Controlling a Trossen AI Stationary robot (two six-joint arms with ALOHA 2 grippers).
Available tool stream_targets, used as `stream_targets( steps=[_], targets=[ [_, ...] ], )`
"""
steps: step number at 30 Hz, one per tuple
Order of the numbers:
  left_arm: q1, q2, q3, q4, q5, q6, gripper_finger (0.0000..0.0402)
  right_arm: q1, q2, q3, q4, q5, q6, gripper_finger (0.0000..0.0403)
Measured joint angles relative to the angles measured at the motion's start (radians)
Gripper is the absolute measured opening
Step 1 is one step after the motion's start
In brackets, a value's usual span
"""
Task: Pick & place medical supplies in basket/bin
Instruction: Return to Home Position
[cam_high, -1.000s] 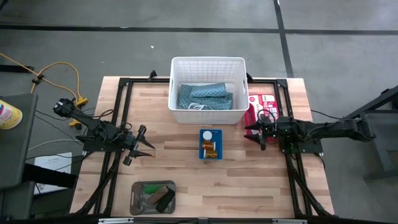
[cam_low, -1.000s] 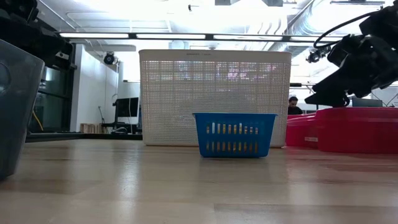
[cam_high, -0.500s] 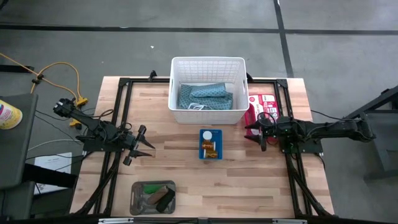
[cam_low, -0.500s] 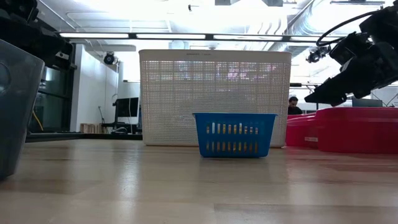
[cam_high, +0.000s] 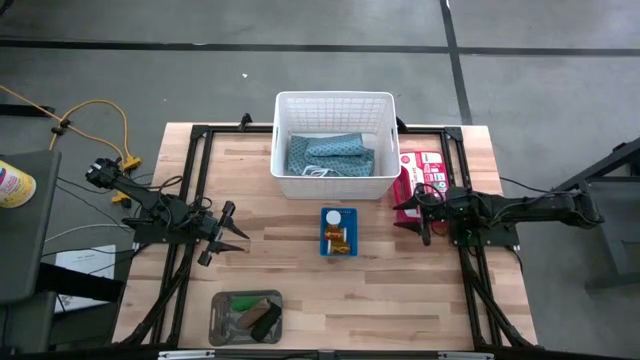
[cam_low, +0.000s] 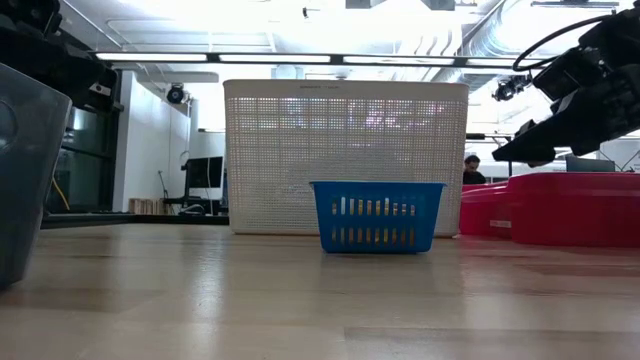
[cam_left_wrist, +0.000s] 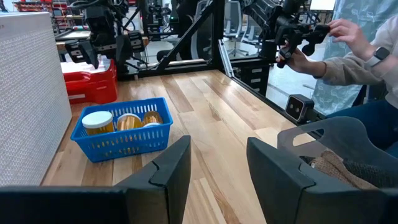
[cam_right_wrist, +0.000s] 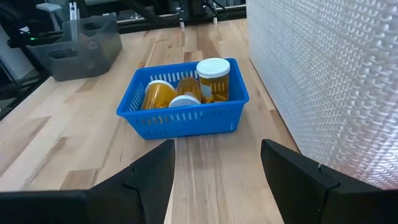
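Wood table (cam_high: 300, 280), grey floor (cam_high: 150, 80). White basket (cam_high: 335, 100) upper centre holds cloths (cam_high: 330, 152); blue bin (cam_high: 323, 235) below. Flanking it, left gripper (cam_high: 235, 222) and right gripper (cam_high: 408, 215), fingers apart.

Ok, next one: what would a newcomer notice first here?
The large white basket at the table's far middle, holding folded teal-blue cloths. In front of it stands a small blue basket of orange pill bottles; the left gripper and right gripper wait open at either side.
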Motion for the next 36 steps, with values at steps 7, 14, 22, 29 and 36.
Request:
stream_targets(
  steps=[7,14,22,29,36],
  targets=[
    [0.000,0.000,0.000,0.000,0.000,0.000,0.0150,0.000,-0.038,0.000,0.000,0.000,0.000,0.0226],
    [0.000,0.000,0.000,0.000,0.000,0.000,0.0150,0.000,-0.108,0.000,-0.003,0.000,-0.005,0.0226],
    [0.000,0.000,0.000,0.000,0.000,0.000,0.0150,0.003,-0.153,0.000,-0.010,-0.007,-0.003,0.0226],
    [0.000,0.000,0.000,0.000,0.000,0.000,0.0150,0.042,-0.152,0.000,-0.010,0.000,-0.003,0.0226],
    [0.000,0.000,0.000,0.000,0.000,0.000,0.0150,0.057,-0.152,0.000,-0.010,0.000,-0.006,0.0226]
  ],
)
